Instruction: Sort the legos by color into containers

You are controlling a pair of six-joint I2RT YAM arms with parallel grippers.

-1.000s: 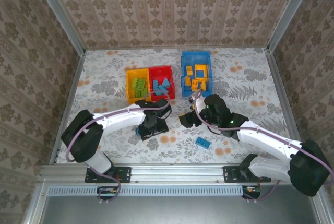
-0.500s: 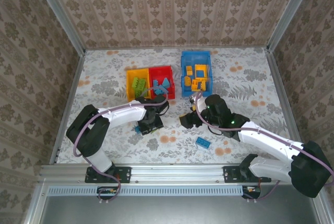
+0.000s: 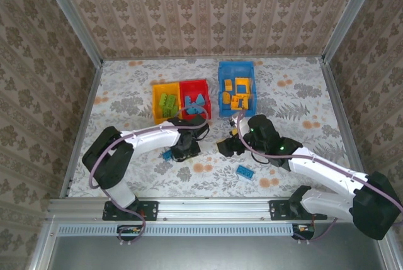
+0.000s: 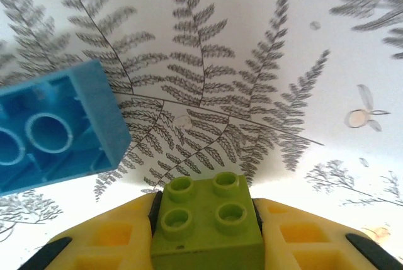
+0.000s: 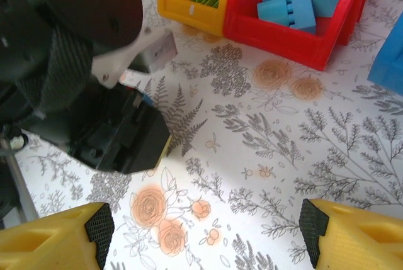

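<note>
Green brick (image 4: 206,223) pinched between my left gripper's (image 3: 184,149) yellow fingers (image 4: 113,245), low over the table (image 4: 264,50), in front of the yellow bin (image 3: 157,94) and red bin (image 3: 195,85). Blue brick (image 4: 53,135) just beside it. Right gripper (image 5: 201,232) nearby, jaws wide apart, nothing held.

Floral table (image 3: 126,87), three bins (image 3: 236,66), blue brick (image 3: 245,171)

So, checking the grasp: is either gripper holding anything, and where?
Left gripper pinches a light-green studded plastic brick by its opposite sides; right gripper holds nothing.
</note>
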